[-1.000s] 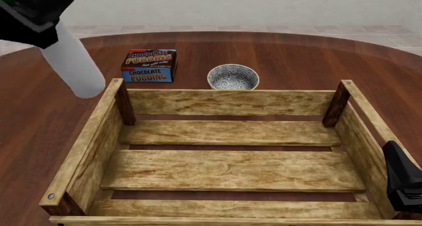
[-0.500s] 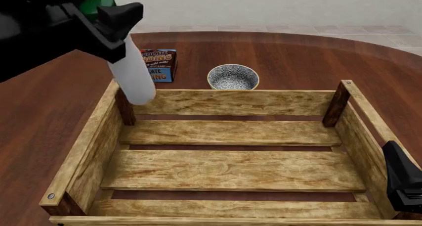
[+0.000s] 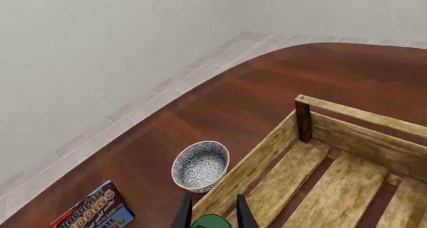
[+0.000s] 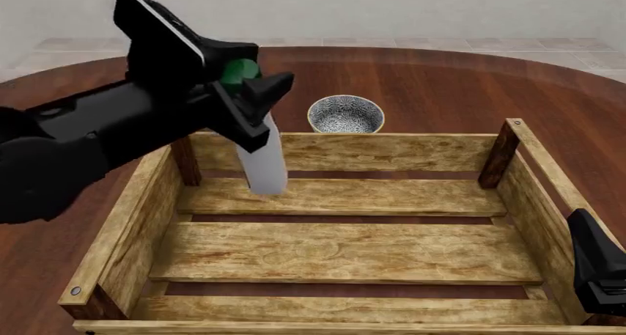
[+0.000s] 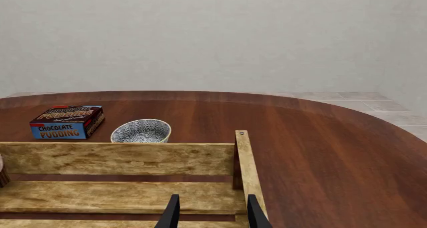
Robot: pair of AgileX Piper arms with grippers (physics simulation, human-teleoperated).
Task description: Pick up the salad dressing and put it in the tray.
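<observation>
Left gripper: I have it clamped on the salad dressing, hanging over the tray.
Right gripper: fingers apart.

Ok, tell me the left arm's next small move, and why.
Probably lower, then open. The left gripper holds the salad dressing by its green cap, the bottle hanging over the tray's far-left corner, seemingly clear of the slats. Releasing lower should keep it from toppling.
</observation>
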